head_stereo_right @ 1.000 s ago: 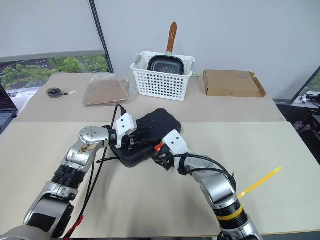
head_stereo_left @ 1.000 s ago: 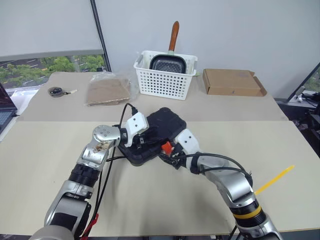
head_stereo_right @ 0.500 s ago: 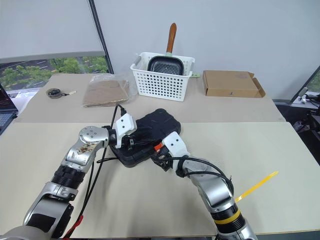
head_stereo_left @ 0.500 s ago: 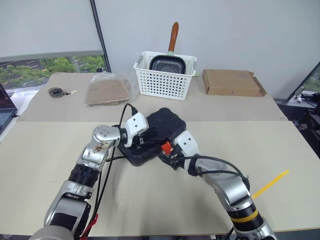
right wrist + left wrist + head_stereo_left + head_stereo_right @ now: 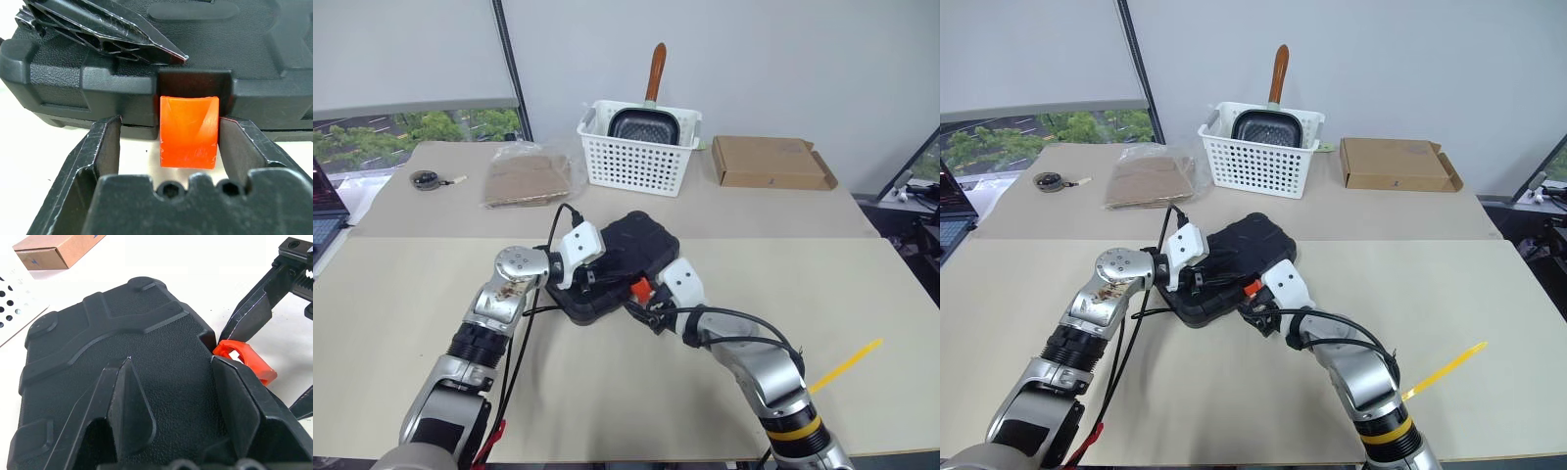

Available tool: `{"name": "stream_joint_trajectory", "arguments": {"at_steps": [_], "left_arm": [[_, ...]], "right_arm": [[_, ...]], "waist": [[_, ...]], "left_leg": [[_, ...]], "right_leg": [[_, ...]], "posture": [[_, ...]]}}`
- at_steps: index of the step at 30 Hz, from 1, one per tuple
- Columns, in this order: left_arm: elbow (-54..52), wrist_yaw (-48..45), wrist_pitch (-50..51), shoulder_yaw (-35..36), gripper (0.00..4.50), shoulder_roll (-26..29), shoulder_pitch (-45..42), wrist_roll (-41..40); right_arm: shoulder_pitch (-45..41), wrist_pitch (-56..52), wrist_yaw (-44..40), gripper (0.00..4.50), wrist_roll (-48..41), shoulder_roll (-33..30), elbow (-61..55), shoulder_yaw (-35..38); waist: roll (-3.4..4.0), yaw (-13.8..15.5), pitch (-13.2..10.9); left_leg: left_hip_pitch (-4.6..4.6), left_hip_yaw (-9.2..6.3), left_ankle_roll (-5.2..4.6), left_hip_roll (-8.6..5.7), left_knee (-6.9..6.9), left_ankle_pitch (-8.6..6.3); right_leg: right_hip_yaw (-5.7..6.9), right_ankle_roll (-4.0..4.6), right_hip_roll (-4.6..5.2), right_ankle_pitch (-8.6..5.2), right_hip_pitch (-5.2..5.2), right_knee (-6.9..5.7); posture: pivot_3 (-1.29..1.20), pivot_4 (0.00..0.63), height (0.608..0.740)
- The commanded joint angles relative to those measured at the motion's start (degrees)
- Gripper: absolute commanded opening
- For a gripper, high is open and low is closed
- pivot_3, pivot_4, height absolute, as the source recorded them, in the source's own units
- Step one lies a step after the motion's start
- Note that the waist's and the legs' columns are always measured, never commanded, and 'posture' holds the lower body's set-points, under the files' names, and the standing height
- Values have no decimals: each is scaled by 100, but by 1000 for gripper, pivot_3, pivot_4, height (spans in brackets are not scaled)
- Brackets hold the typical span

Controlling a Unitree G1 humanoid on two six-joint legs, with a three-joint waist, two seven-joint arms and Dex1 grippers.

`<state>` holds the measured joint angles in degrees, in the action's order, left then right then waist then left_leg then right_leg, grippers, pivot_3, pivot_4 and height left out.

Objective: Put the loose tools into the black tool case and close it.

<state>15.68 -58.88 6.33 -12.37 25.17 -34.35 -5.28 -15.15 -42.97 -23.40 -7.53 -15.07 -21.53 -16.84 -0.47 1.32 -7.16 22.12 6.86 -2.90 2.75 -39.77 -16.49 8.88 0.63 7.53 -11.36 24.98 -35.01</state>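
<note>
Right gripper (image 5: 168, 142) is lined up on the orange latch (image 5: 189, 131), one black finger on each side of it with a gap on the left, so the jaws stand open and nothing is clamped; the latch sticks out from the case's front edge, not yet folded flat. Compare the head views with a second ago and the grippers and case sit where they were, only the right forearm has swung in a little behind the wrist, so this reads as a pause to square up on the latch. Left gripper (image 5: 183, 396) comes in from the other side, its two fingers spread wide and lying on top of the black tool case (image 5: 626, 259), apparently pinning the lid down. No loose tools show on the table (image 5: 401, 294) around the case and the lid is down, so the packing looks done and what remains, by my reckoning, is snapping that latch home. Further out, at the back of the table: a white basket (image 5: 641, 147) with a dark pan in it, a cardboard box (image 5: 771, 162), a bagged brown slab (image 5: 524, 176), and a small round tape measure (image 5: 426, 179) far left.
</note>
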Motion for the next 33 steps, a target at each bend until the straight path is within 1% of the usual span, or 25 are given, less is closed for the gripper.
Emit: {"name": "stream_joint_trajectory", "arguments": {"at_steps": [1,19,33], "left_arm": [[456,-283,403,-850,2852,5,599,523],[517,-262,379,-844,2852,-52,596,536],[523,-267,367,-860,2852,-70,603,542]], "right_arm": [[-57,122,295,3415,221,-110,-182,325],[-23,135,271,3415,-1,-282,-163,771],[124,85,156,3415,-313,-615,-293,805]], "waist": [[0,8,0],[1,88,-1],[9,103,5]], "left_leg": [[0,0,0,0,0,0],[5,-3,-1,-2,0,-3],[7,-6,-4,-4,2,-6]], "right_leg": [[0,0,0,0,0,0],[-1,-1,1,-1,1,3],[0,-7,2,-5,1,8]], "posture": [[0,150,700],[0,150,700],[0,150,700]]}}
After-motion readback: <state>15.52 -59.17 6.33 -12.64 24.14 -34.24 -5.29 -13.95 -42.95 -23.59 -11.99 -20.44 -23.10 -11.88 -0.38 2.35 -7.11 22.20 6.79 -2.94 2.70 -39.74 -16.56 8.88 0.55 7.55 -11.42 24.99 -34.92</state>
